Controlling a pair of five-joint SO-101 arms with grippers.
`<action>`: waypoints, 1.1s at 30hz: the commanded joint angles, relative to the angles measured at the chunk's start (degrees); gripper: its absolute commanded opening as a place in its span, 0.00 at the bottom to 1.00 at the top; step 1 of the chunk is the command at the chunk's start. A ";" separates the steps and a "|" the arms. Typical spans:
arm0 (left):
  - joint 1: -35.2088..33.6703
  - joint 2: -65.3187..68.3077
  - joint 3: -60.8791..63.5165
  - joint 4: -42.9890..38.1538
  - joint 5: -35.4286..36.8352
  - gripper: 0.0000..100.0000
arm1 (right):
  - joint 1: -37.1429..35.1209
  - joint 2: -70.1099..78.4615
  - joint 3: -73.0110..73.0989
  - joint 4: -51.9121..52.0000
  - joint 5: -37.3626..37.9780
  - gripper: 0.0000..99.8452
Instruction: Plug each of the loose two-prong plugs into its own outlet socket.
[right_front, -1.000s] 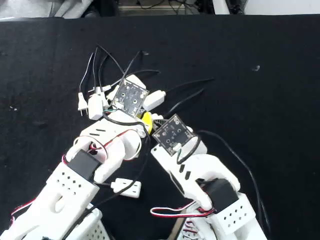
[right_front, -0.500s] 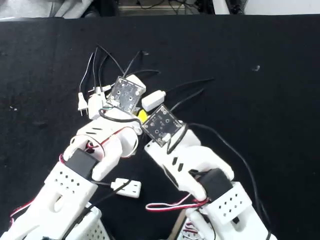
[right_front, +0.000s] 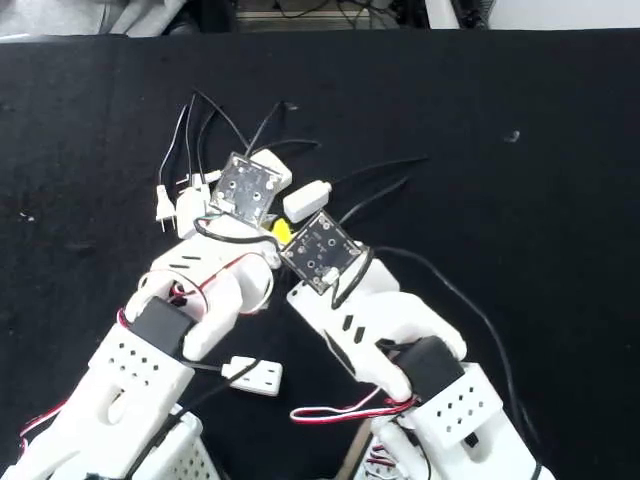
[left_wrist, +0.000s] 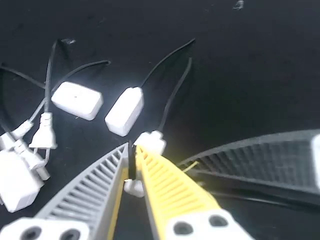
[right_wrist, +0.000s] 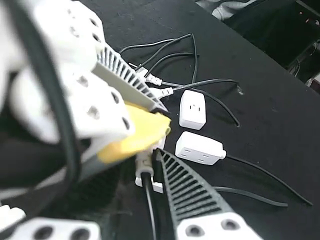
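- left gripper (left_wrist: 134, 146): grey and yellow fingers (left_wrist: 165, 185) pressed together, pinching a black cord (left_wrist: 131, 161); white plug (left_wrist: 150, 143) sits right at the tips
- right gripper (right_wrist: 153, 157): just beside that plug, next to the left one's yellow tip (it's closed)
- two outlet sockets (left_wrist: 77, 100) (left_wrist: 125, 110) lie side by side on the black table (right_front: 520, 200), just past the tips
- loose plugs (left_wrist: 42, 137) bunched to one side of the sockets
- third socket (right_front: 252, 375) lies between the arms, nearer their bases
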 joint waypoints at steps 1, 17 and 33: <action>-4.35 -3.08 -2.42 -0.26 -0.26 0.03 | -0.70 0.04 -3.74 -0.88 0.62 0.01; -2.51 -2.37 0.75 -3.87 -0.35 0.03 | -0.88 0.04 -3.91 -0.44 0.62 0.01; 0.31 4.13 -0.92 -3.08 -0.26 0.03 | -0.79 0.04 -4.09 -0.53 0.62 0.01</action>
